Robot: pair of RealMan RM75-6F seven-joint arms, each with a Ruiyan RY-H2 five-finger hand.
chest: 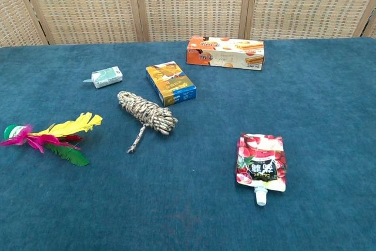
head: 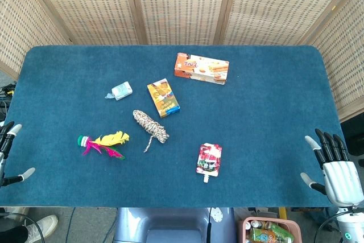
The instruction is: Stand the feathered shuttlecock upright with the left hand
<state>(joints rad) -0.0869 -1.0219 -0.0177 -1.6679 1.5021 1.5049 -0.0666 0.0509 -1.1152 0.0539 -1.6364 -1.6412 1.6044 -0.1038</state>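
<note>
The feathered shuttlecock [head: 104, 143] lies flat on the blue table, at the front left. Its green base points left and its yellow, pink and green feathers fan out to the right; the chest view shows the shuttlecock [chest: 51, 135] at its left edge. My left hand [head: 8, 153] is at the table's left edge, well left of the shuttlecock, fingers apart and holding nothing. My right hand [head: 334, 166] hovers above the front right corner, fingers spread and empty. Neither hand appears in the chest view.
A coiled rope [head: 150, 125] lies just right of the shuttlecock. Behind it are a small pale blue packet [head: 121, 91], an orange-and-blue box [head: 163, 98] and a longer orange snack box [head: 201, 69]. A red drink pouch [head: 209, 160] lies near the front edge.
</note>
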